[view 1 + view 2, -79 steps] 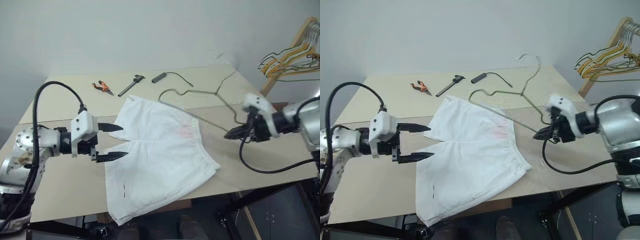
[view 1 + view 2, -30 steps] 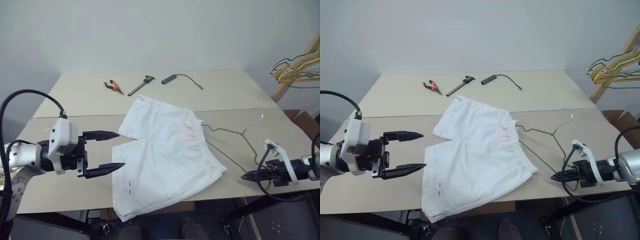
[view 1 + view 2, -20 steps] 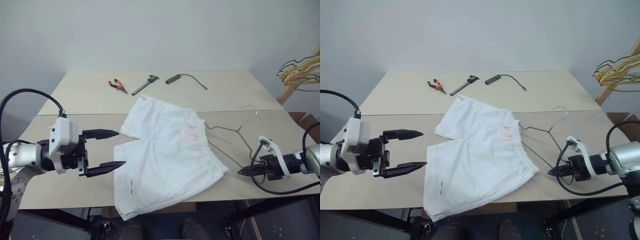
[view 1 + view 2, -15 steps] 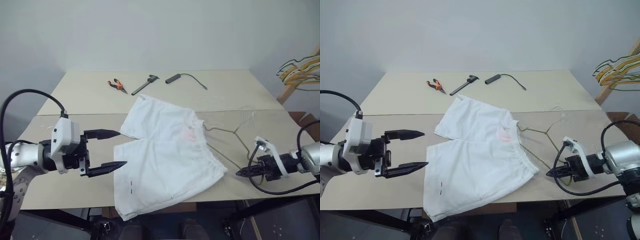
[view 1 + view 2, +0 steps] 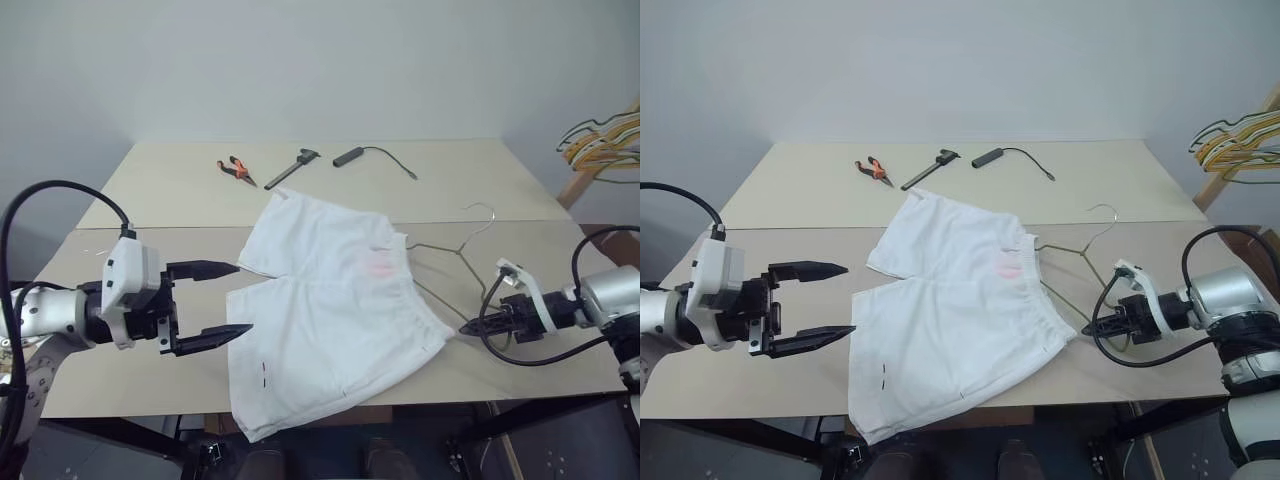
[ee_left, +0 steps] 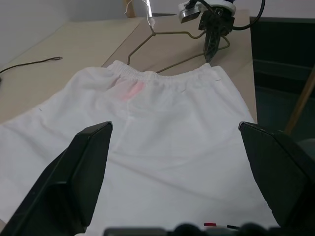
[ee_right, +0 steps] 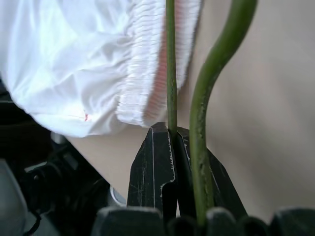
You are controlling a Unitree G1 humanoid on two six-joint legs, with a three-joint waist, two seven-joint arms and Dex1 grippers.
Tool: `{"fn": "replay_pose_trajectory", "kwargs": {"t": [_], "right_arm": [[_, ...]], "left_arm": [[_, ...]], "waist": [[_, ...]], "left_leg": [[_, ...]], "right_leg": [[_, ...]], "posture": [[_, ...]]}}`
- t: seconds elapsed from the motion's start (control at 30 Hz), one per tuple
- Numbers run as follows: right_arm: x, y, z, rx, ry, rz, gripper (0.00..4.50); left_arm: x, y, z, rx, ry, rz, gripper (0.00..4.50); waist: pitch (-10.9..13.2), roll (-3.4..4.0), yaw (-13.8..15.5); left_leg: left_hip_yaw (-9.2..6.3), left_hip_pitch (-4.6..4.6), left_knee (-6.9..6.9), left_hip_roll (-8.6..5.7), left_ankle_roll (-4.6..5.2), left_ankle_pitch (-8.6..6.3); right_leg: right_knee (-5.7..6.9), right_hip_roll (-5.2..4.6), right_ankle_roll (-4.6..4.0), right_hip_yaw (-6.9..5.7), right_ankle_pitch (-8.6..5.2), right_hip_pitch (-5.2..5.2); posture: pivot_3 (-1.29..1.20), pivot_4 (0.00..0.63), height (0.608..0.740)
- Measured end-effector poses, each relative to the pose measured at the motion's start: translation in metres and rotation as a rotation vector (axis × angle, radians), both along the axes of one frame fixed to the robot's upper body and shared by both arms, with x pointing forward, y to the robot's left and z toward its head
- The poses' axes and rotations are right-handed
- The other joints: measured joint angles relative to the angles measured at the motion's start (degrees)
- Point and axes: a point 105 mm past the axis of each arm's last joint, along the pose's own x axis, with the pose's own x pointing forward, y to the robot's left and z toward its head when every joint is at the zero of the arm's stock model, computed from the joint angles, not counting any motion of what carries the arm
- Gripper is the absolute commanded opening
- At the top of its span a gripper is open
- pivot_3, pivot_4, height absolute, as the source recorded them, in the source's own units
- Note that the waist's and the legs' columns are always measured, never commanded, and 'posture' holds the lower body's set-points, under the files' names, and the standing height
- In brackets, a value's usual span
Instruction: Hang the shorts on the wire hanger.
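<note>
From the head cameras I see the shorts [image 5: 330,310] spread flat on the table [image 5: 150,190], waistband toward my right, and the hanger [image 5: 455,262] lying just past that waistband with its hook pointing away from me. My right gripper [image 5: 472,327] is down at the hanger's near corner, fingers pressed together on the wire; my left gripper [image 5: 215,301] hovers beside the shorts' leg edge, spread wide and holding nothing. Pliers [image 5: 236,170], a caliper [image 5: 291,168] and a cabled probe [image 5: 350,156] lie at the far side, well clear, and a bunch of coloured hangers [image 5: 602,145] hangs off to the right. In the left wrist view, both wide fingers [image 6: 81,172] frame the shorts [image 6: 147,147], not touching the cloth, and the right gripper [image 6: 210,42] stands across the waistband on the hanger [image 6: 172,34]. In the right wrist view, the black fingers [image 7: 152,167] pinch one thin wire run [image 7: 171,64], while the thicker-looking run passes alongside, over the bare table. My worry: the pinch is on a thin, springy wire near a corner, so I judge it could twist or slip out when I lift. I also think the wire could snag the waistband and drag the shorts off the table edge, since the left gripper isn't pinning them yet.
</note>
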Motion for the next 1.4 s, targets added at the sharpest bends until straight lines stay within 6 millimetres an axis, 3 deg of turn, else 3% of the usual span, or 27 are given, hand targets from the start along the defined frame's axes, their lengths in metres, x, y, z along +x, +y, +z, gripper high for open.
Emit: {"fn": "replay_pose_trajectory", "kwargs": {"t": [0.17,0.4,0.53,0.73,1.1,1.23,1.4], "right_arm": [[0.005,-0.005,0.001,-0.008,0.034,-0.029,0.0],[-0.014,-0.006,0.012,-0.002,0.052,0.053,0.0],[-0.004,-0.002,0.004,0.026,0.069,0.004,0.0],[0.022,-0.003,0.014,0.036,0.021,-0.099,0.0],[0.014,0.003,0.017,0.024,0.032,0.003,0.0],[0.023,0.004,0.0,-0.047,0.072,-0.002,0.0],[0.034,0.014,-0.002,-0.061,0.049,0.032,0.0]], "left_arm": [[-0.003,0.001,-0.005,0.004,0.017,0.007,4.48],[-0.004,0.003,0.001,0.008,-0.013,0.018,4.48],[-0.003,-0.001,0.002,0.009,-0.028,-0.005,4.48],[0.0,-0.002,0.003,0.007,-0.029,-0.016,4.48],[-0.001,-0.001,0.001,0.009,-0.019,-0.015,4.48],[-0.002,-0.002,0.0,0.009,-0.016,-0.018,4.48],[-0.002,-0.002,0.001,0.01,-0.018,-0.022,4.48]], "waist": [[0.0,0.01,0.1],[0.0,0.02,0.6],[0.0,0.02,-0.1],[-0.1,0.04,-0.1],[-0.1,0.04,0.1],[-0.1,0.05,-0.6],[-0.1,0.06,-0.6]], "left_leg": [[0.01,0.02,0.0,0.0,-0.01,0.01],[0.01,-0.04,-0.07,-0.01,-0.02,0.01],[0.06,0.03,-0.07,-0.01,-0.08,0.05],[0.06,-0.04,-0.1,-0.03,-0.08,0.05],[0.05,-0.16,-0.16,-0.01,-0.08,0.05],[0.11,-0.06,-0.16,-0.01,-0.17,0.1],[0.07,-0.12,-0.18,-0.02,-0.19,0.11]], "right_leg": [[0.02,0.01,-0.02,0.0,0.02,0.0],[-0.01,-0.03,-0.03,-0.05,0.01,-0.08],[0.03,0.01,-0.07,-0.01,0.04,-0.05],[0.0,0.02,-0.08,-0.01,0.04,-0.11],[0.06,0.02,-0.09,-0.02,0.05,-0.28],[0.1,0.05,-0.15,0.0,0.1,-0.27],[0.1,0.04,-0.15,0.0,0.1,-0.29]], "posture": [[0.12,0.024,0.74],[0.1,0.021,0.74],[0.09,0.017,0.74],[0.1,0.016,0.74],[0.1,0.016,0.74],[0.1,0.013,0.74],[0.12,0.009,0.74]]}}
